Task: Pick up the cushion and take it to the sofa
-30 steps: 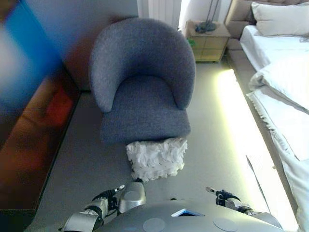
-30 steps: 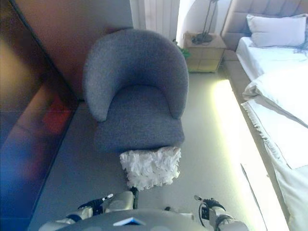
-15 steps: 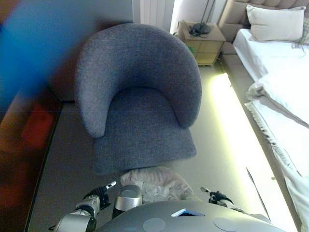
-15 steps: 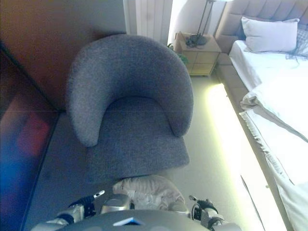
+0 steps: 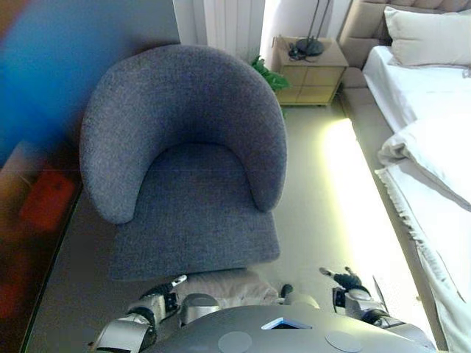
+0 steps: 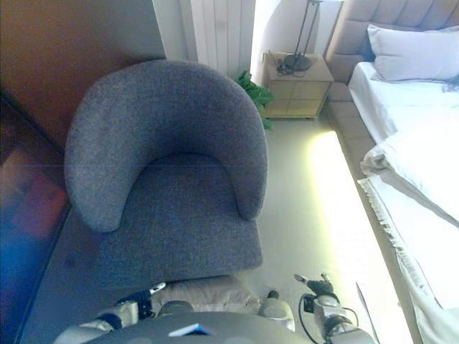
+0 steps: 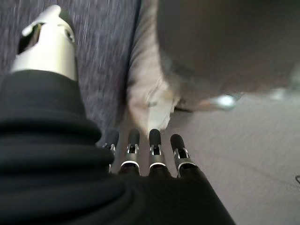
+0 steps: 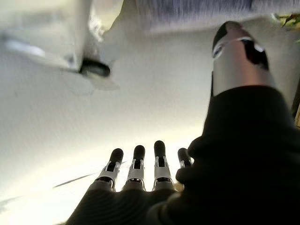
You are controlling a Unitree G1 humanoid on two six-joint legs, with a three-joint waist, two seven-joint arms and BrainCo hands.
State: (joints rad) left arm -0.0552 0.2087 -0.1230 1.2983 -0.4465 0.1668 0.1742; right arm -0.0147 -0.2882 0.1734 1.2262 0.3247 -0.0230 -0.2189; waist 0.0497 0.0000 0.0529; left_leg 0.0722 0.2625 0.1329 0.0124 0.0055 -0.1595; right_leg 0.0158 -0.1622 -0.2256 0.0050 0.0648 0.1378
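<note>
Cushion (image 5: 221, 283) before armchair (image 5: 184, 162) — bed (image 5: 434, 169) right

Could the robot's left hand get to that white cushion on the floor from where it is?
Probably yes. The left hand is open, fingers straight, with the cushion just past the fingertips and nothing between them. The armchair stands behind the cushion, not in the way.

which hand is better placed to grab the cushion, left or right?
Left, probably. The left hand points open fingers at the cushion lying against the armchair. The right hand, also open, faces bare floor.
</note>
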